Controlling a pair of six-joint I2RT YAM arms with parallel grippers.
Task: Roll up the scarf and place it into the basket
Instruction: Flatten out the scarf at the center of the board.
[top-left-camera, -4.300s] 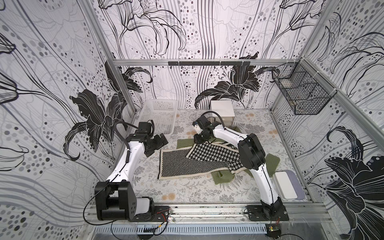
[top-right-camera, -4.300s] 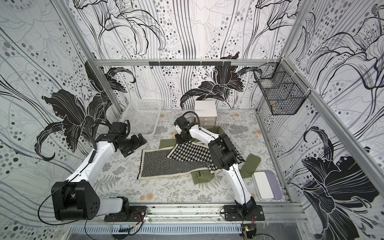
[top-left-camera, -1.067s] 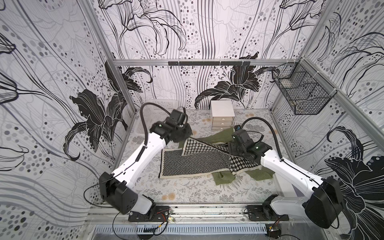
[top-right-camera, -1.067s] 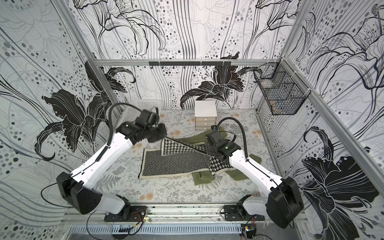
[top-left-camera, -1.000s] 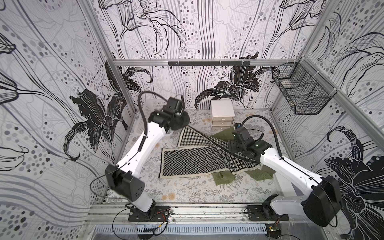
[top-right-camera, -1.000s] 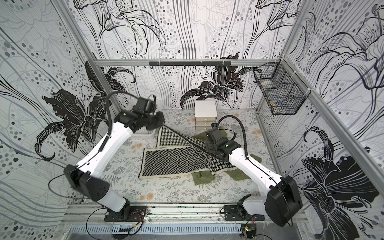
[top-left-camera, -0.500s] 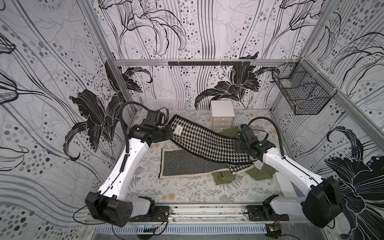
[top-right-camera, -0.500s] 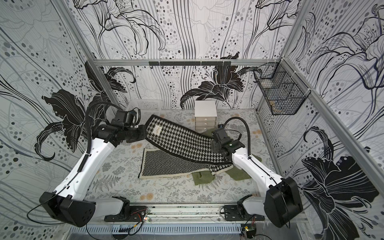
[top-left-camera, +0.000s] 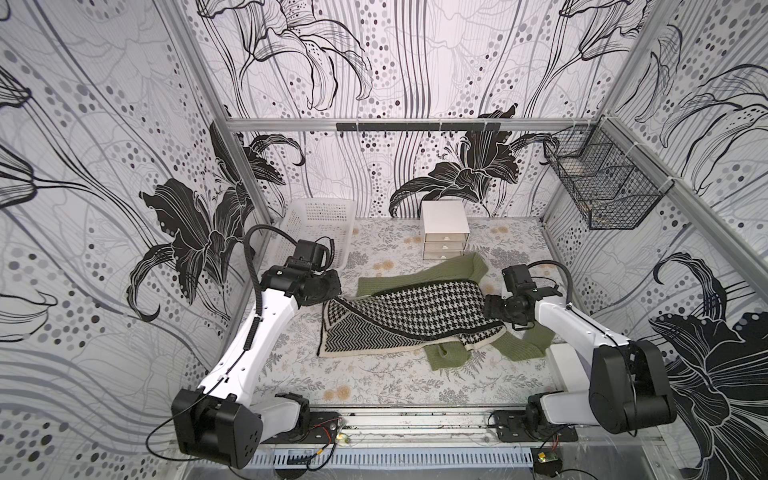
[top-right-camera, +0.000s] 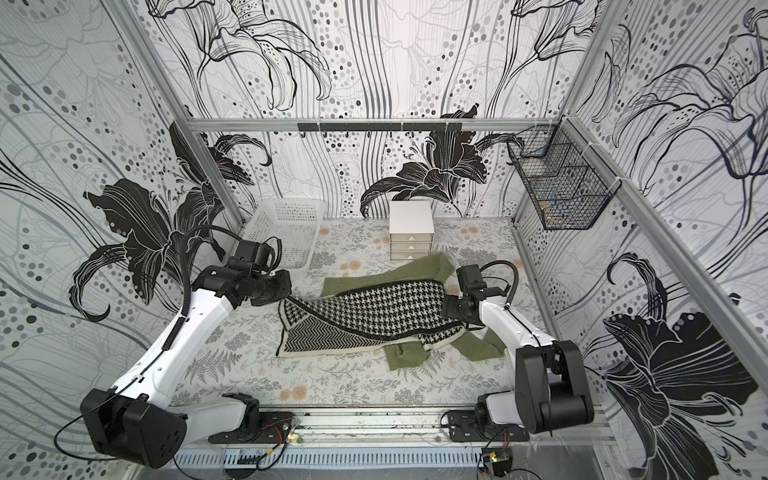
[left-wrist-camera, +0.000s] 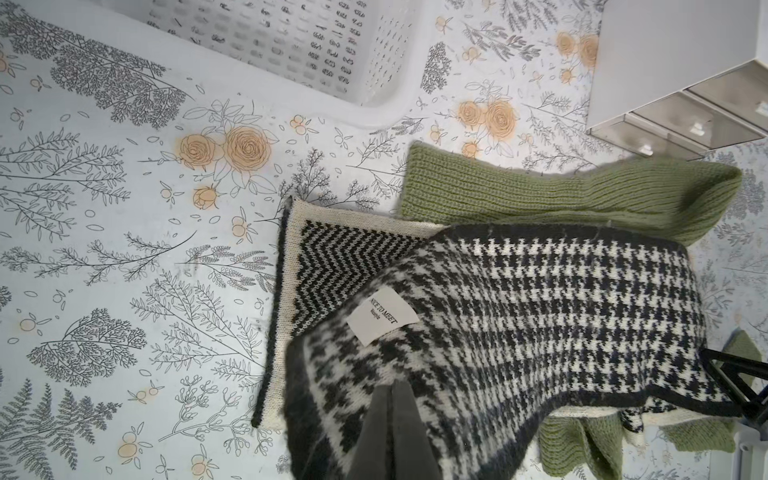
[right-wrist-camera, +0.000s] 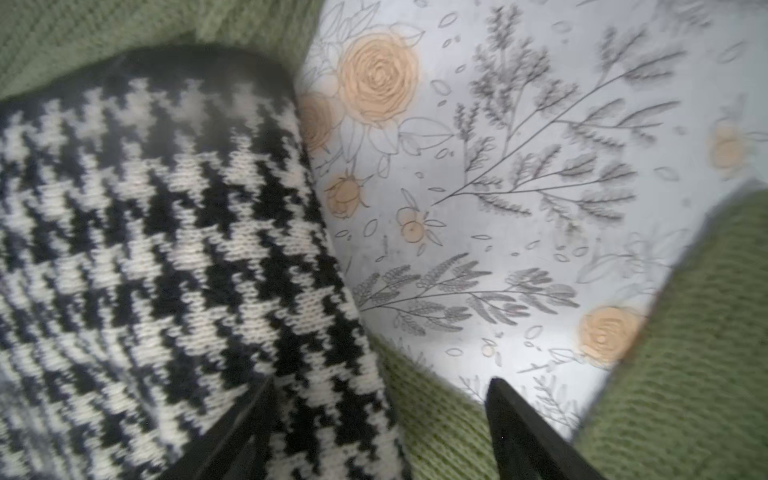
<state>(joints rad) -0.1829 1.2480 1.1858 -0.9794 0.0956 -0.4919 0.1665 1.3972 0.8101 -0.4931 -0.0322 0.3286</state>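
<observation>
- Two scarves overlap on the floral table (top-left-camera: 374, 388). The black-and-white scarf (top-left-camera: 415, 309) lies across a green knit scarf (top-left-camera: 451, 270), well apart from the basket (top-left-camera: 320, 204) in the far left corner.
- The task looks to be at an early stage. The black-and-white scarf is doubled over itself, houndstooth face over herringbone face, but no roll is formed and nothing sits in the basket. Rolling, lifting and placing all remain.
- The left gripper (left-wrist-camera: 392, 390) is pinched tight on the labelled end of the black-and-white scarf and holds it well above the lower layer's left edge.
- The right gripper (right-wrist-camera: 379, 380) has its jaws spread wide and grips nothing. One finger is over the houndstooth fold at the other end, and the other finger is over the green knit.
- Half a second ago the held end was up beside the basket and the cloth stretched out as a raised sheet. The left arm has since brought that end down and back, so the cloth now sags onto the lower layer. The right gripper sits in much the same place.
</observation>
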